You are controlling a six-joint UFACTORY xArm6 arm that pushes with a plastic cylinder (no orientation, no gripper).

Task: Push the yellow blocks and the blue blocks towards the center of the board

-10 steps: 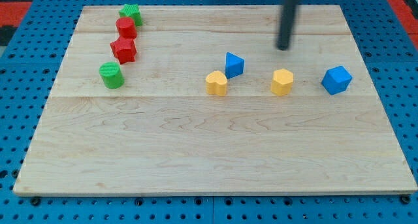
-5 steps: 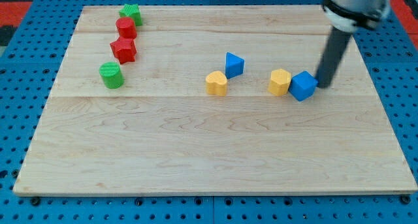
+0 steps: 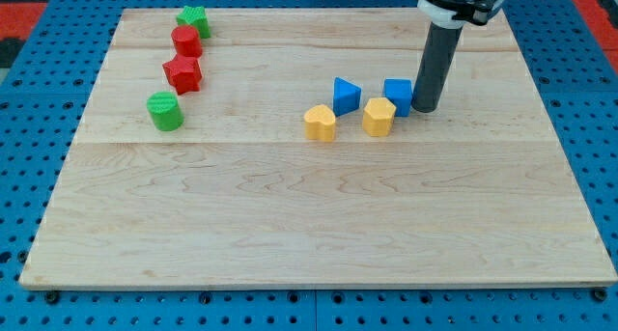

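Camera view: my tip (image 3: 425, 109) rests on the bench (image 3: 309, 215) right of centre, touching the right side of a blue cube (image 3: 397, 93); the end effector is a bare rod with nothing to open or close. A yellow block (image 3: 379, 117) sits just beside that cube, a blue triangular block (image 3: 347, 95) and another yellow block (image 3: 320, 123) to its left. No writing is legible.

text: none legible | labels: none | numbers: none | on board or blocks
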